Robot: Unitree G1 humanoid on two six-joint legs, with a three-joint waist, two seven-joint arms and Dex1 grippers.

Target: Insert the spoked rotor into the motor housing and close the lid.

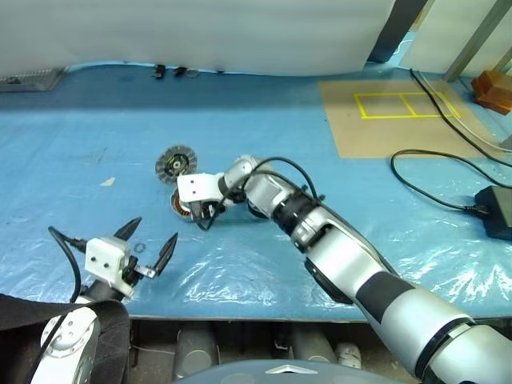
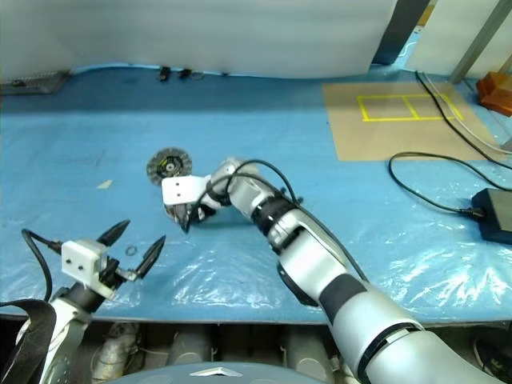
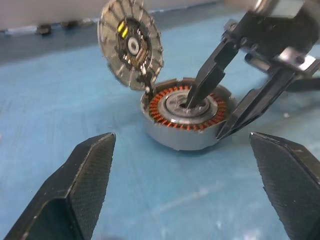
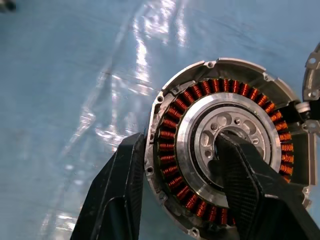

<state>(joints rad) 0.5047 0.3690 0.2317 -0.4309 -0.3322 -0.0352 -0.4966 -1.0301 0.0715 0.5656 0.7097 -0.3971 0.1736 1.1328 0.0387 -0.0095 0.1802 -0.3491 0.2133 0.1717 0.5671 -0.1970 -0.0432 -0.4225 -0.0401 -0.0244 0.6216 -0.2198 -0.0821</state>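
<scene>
Left eye, surface: surface (image 1: 96, 160) under blue plastic sheet; brown board (image 1: 400, 120) with yellow tape far right; black cables (image 1: 432, 188).
Right eye, left pincer (image 2: 132, 244): spread wide, empty, near front edge.
Left wrist, motor housing (image 3: 186, 120): flat on surface, open face up; lid (image 3: 131, 45) stands hinged at its rim, segmented face showing.
Right wrist, right pincer (image 4: 182, 187): partly spread, one finger in the spoked rotor (image 4: 232, 140) seated inside, other outside the housing wall.
</scene>
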